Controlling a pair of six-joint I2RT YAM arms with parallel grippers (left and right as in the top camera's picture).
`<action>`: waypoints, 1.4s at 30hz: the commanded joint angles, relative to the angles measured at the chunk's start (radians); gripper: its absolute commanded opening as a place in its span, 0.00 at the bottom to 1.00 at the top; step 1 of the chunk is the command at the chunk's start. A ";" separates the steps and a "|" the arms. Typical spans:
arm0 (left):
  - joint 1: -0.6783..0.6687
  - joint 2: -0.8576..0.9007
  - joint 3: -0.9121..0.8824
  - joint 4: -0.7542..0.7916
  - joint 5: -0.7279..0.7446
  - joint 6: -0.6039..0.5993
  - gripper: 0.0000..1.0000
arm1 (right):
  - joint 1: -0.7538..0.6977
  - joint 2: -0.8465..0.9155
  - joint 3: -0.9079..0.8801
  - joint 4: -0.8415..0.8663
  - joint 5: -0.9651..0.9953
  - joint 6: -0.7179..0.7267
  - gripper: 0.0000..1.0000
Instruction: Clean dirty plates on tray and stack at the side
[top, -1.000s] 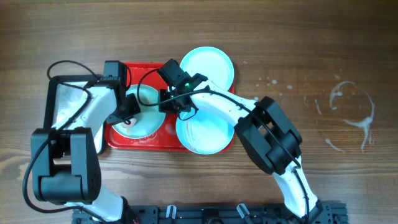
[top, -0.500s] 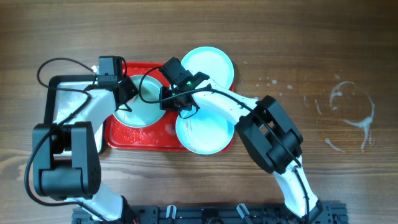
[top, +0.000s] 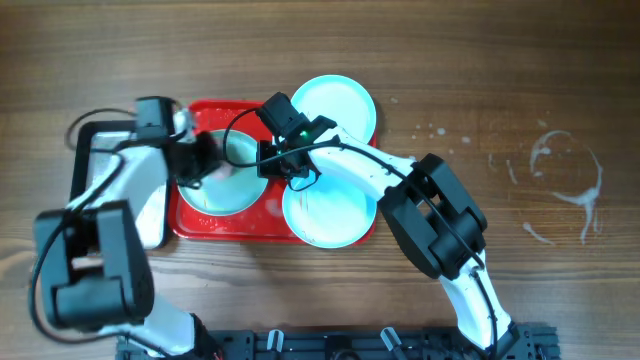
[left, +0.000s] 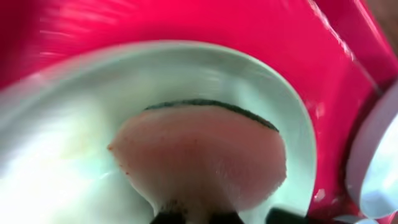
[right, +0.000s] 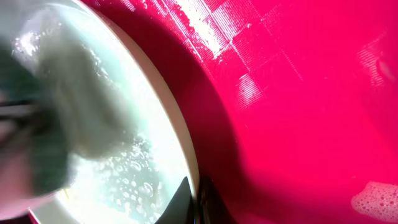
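Scrubbing step on the dirty plate (top: 238, 188). Shows the left claw (top: 197, 162) closed tight on a pink sponge (left: 199, 155) with a dark green back, pressed flat onto the plate directly beneath it. Shows the right claw (right: 194, 198) clamped on the rim of that same plate, on the side away from the left claw, pinning it to the red tray (top: 225, 228). Places two more plates: one (top: 335, 100) beyond the right claw, lying over the tray's far edge, and one (top: 325, 215) on the near side of the right claw, overlapping the tray's near edge. Leaves a metal pan (top: 100, 165) outboard of the left claw. Reveals suds (right: 124, 168) on the plate just inside the right claw's grip.

To do the step well: keep the right claw's pinch firm against any spin or slide; sweep the sponge in overlapping arcs from centre to rim; hold light, even pressure; stop short of the right claw to avoid a knock; call the plate clean only with every reddish smear gone.

Compared with half a second earlier: finds the left claw shifted from the plate's far-left rim toward its left middle, blurred with motion; finds the right claw, the other two plates and the tray unmoved, the scrubbed plate slid a little toward the near side.
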 joint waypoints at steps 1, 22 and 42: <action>0.088 -0.164 0.027 -0.091 -0.085 -0.019 0.04 | 0.002 0.043 -0.021 -0.012 -0.005 -0.029 0.04; 0.156 -0.394 0.040 -0.318 -0.091 -0.019 0.04 | -0.060 -0.529 -0.014 -0.308 0.998 -0.170 0.04; 0.156 -0.394 0.034 -0.340 -0.091 -0.019 0.04 | -0.012 -0.374 -0.024 -0.164 1.403 -0.472 0.04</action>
